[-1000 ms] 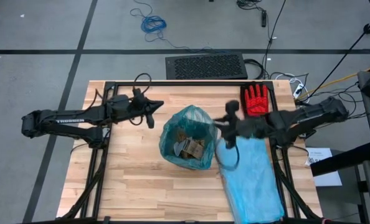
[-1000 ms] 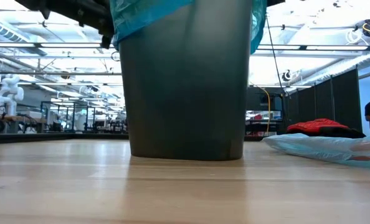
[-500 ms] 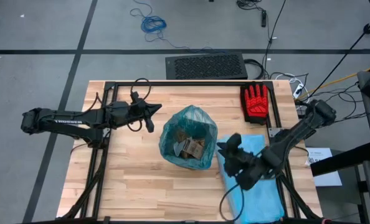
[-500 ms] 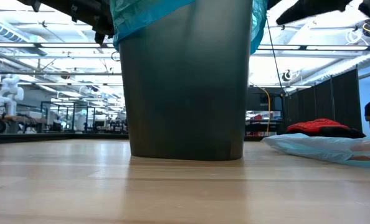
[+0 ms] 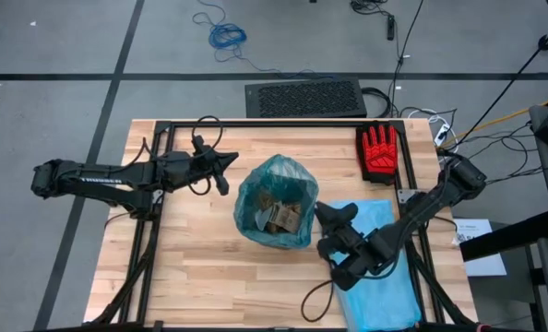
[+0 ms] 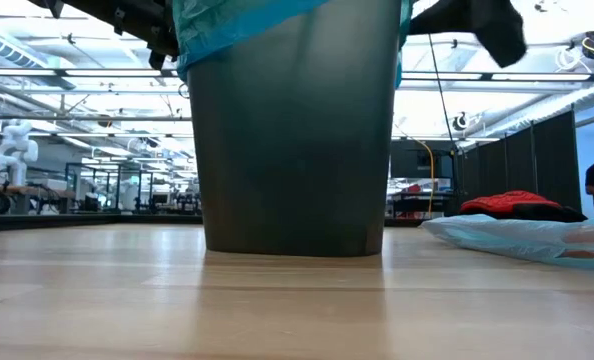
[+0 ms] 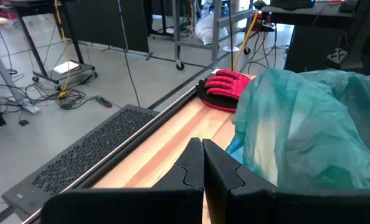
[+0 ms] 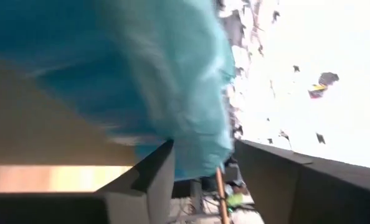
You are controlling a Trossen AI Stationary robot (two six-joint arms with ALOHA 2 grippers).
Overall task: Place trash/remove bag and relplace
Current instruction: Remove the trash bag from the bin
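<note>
Trash (image 5: 279,219) half-hidden inside bag (image 5: 276,184)

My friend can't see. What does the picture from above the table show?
A bin lined with a teal-green bag, paper trash inside, stands mid-table. The right gripper is beside it, above a pale blue bag; the shut left gripper waits nearby, and a red glove lies behind.

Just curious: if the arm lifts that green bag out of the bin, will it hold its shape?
Probably not. The bag looks thin and crinkly, so it would likely sag. The paper wads inside seem light, so it should lift easily, though smooth plastic may slip.
</note>
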